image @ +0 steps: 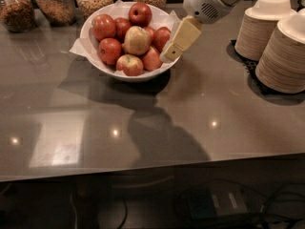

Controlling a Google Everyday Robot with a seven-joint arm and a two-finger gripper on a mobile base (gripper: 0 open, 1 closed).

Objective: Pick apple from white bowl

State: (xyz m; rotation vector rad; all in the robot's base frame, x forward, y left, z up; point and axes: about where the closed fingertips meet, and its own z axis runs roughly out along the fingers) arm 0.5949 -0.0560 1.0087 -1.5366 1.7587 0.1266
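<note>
The white bowl, lined with white paper, stands at the back left of the grey counter. It holds several red apples and, on top in the middle, the pale yellow-green apple with a faint red blush. My gripper reaches in from the upper right, its cream tip over the bowl's right rim, just right of the apples and a short way from the pale apple. It holds nothing that I can see.
Two stacks of beige disposable bowls stand on a black mat at the right. Several glass jars of dry food line the back edge behind the bowl. The counter's front edge runs across the lower frame.
</note>
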